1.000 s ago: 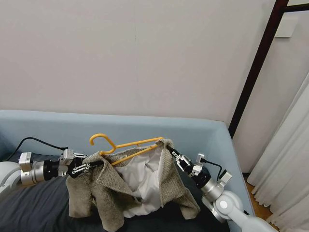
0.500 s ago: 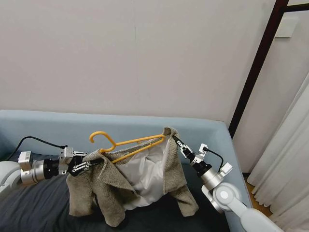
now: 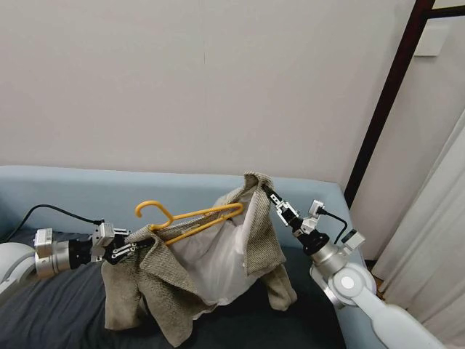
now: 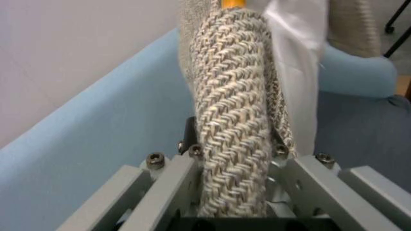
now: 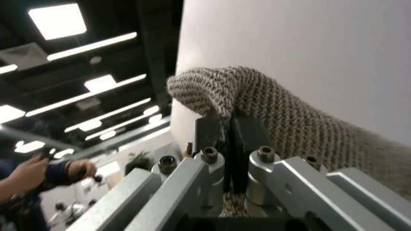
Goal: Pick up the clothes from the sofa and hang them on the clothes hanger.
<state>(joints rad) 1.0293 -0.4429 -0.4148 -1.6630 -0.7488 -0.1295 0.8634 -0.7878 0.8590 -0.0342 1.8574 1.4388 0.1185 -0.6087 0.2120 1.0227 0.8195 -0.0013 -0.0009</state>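
A beige tweed jacket (image 3: 156,280) with white lining (image 3: 218,262) hangs in the air above the sofa, draped partly over a yellow hanger (image 3: 190,216). My left gripper (image 3: 133,249) is shut on the jacket's left shoulder together with the hanger's end; the left wrist view shows the tweed fabric (image 4: 232,120) clamped between the fingers. My right gripper (image 3: 267,193) is shut on the jacket's other shoulder edge (image 5: 224,91), lifted higher than the hanger's right end (image 3: 238,209), which sits free inside the opened jacket.
The light blue sofa back (image 3: 87,193) runs behind the jacket, with a dark seat cushion (image 3: 51,313) below. A dark door frame (image 3: 385,94) and white curtain (image 3: 436,240) stand at the right. A black cable (image 3: 54,211) loops off the left arm.
My right gripper has risen and moved back, pulling the jacket's right shoulder up above the hanger's end and opening the jacket wider. The left gripper has stayed nearly still.
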